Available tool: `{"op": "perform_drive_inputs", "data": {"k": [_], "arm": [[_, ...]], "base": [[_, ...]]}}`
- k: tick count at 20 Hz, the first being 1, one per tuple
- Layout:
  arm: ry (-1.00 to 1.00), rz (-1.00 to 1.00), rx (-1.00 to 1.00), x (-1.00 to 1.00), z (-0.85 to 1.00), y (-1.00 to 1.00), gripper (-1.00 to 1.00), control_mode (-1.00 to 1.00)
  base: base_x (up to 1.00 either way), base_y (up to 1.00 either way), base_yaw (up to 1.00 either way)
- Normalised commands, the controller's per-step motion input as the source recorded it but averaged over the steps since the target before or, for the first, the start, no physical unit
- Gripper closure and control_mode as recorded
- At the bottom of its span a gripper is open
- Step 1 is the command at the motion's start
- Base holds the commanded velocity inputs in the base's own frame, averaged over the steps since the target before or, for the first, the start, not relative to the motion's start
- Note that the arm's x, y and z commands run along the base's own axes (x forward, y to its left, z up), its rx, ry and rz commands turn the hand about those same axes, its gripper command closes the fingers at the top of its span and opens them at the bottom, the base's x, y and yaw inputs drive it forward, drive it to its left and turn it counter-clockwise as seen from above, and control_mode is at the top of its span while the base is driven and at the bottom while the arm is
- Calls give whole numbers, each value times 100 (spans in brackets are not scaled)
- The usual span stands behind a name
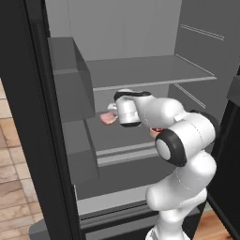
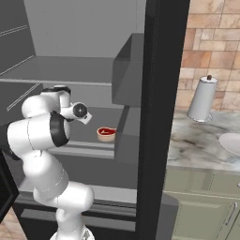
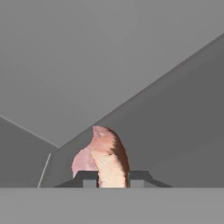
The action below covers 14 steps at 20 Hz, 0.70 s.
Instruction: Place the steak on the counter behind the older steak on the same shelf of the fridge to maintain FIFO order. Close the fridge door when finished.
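1. Gripper (image 3: 112, 183) jaws are pinched tight on the steak (image 3: 107, 159). The pale pink slab stands on edge btwn the two tips, long axis running out ahead of the hand.
2. Steak is inside the fridge (image 1: 28, 117), carried above the middle shelf (image 1: 117, 136), not yet set down. In the left base view it pokes out left of the hand (image 1: 108, 117).
3. Key relation: older steak (image 2: 106, 133), darker red w/ whitish rim, lies on that same shelf toward the front, nearer the robot than the held slab, on its right side. Held steak is further in, toward the fridge's back wall.
4. Judgement: next move is lower and release behind the older steak; the exact gap btwn the two pieces can't be read.
5. Fridge door (image 2: 161, 117) stands open, closing not yet done.
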Motion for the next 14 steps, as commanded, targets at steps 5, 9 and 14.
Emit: {"op": "perform_drive_inputs", "data": {"k": [5, 9, 14], "arm": [[0, -2, -5, 8, -15, 6, 100, -100], [0, -4, -3, 28, -3, 0, 100, -100], [0, -4, 0, 43, -5, 0, 100, -100]], "base": [[0, 0, 0], [0, 0, 0], [0, 0, 0]]}}
